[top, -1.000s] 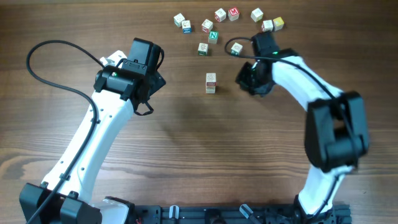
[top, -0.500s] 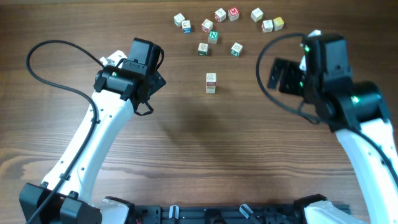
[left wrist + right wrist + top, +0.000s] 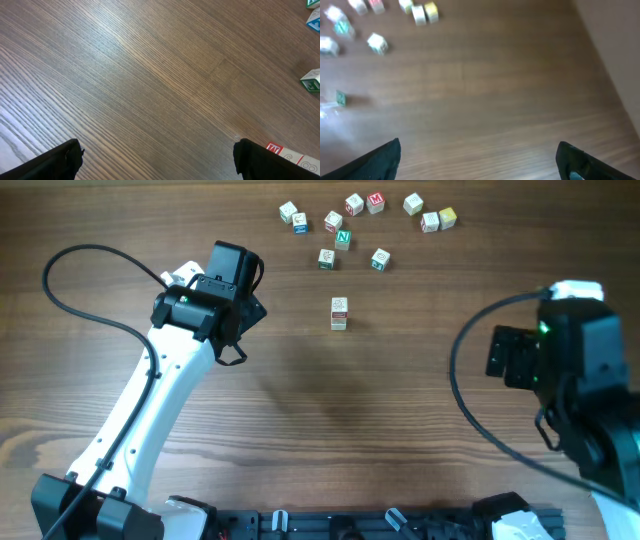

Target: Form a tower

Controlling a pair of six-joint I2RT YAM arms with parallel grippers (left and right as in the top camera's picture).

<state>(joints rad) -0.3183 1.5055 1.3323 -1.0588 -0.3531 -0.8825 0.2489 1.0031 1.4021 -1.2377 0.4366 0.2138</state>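
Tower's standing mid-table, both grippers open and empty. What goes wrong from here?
1. The tower is narrow and stands alone; an off-centre placement or a brush from the left gripper or right gripper would likely topple it.
2. The loose cubes lie close together, so jaws this wide may shove neighbours while grabbing one.

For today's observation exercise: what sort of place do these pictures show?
Probably a robotics lab bench: the left arm and right arm stand at a wood-grain table, with loose alphabet cubes and a short tower of them.
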